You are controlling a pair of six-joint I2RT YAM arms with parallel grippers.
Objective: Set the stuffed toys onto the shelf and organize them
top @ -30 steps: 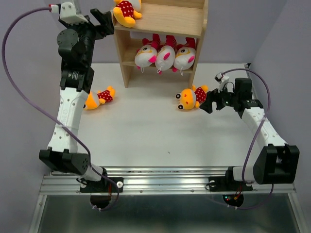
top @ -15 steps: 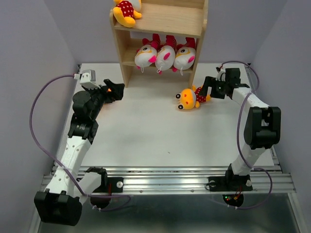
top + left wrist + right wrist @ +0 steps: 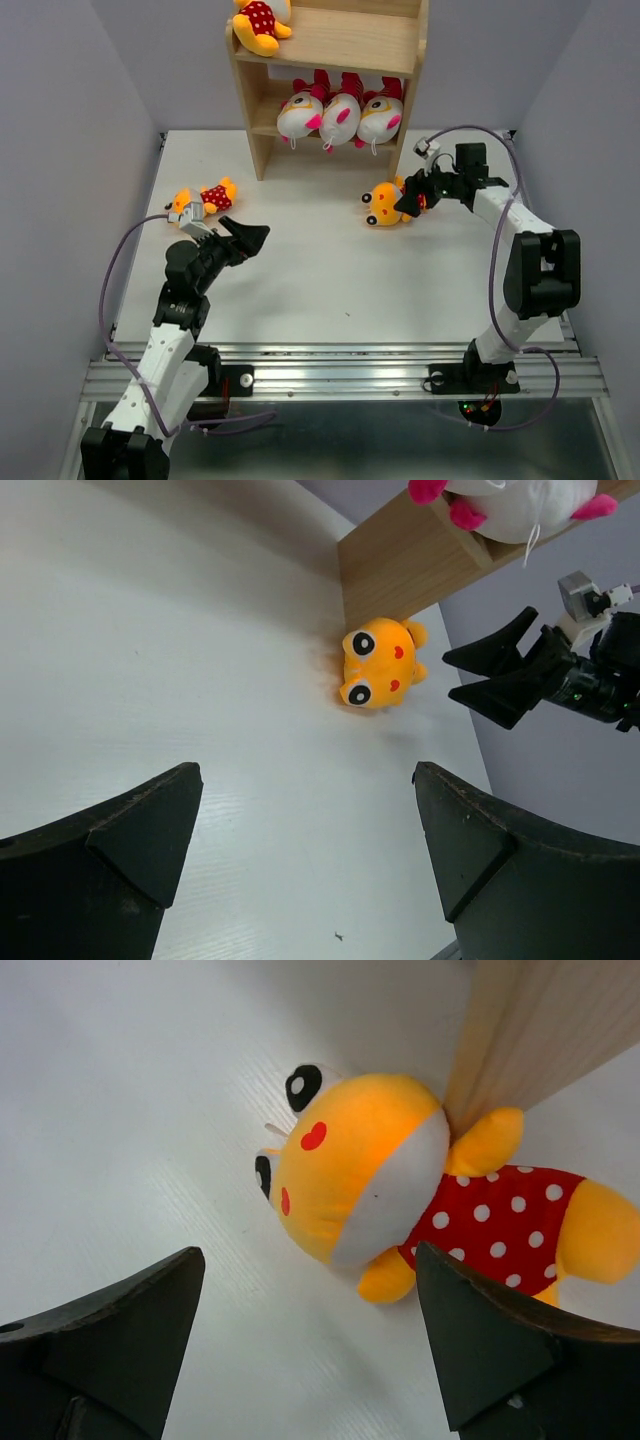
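— Left gripper (image 3: 250, 238) is now pulled back low, and right gripper (image 3: 408, 200) is nearer to the yellow toy (image 3: 385, 203). Both are spread, holding nothing.
— It lies on the table (image 3: 320, 275), just beside the shelf (image 3: 345, 42) side panel. Soft and light, I judge; pinch the dotted body. Open room is toward us.

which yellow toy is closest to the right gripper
The yellow toy by the shelf's right panel, just ahead of the right gripper; one other lies far left, a third atop the shelf.
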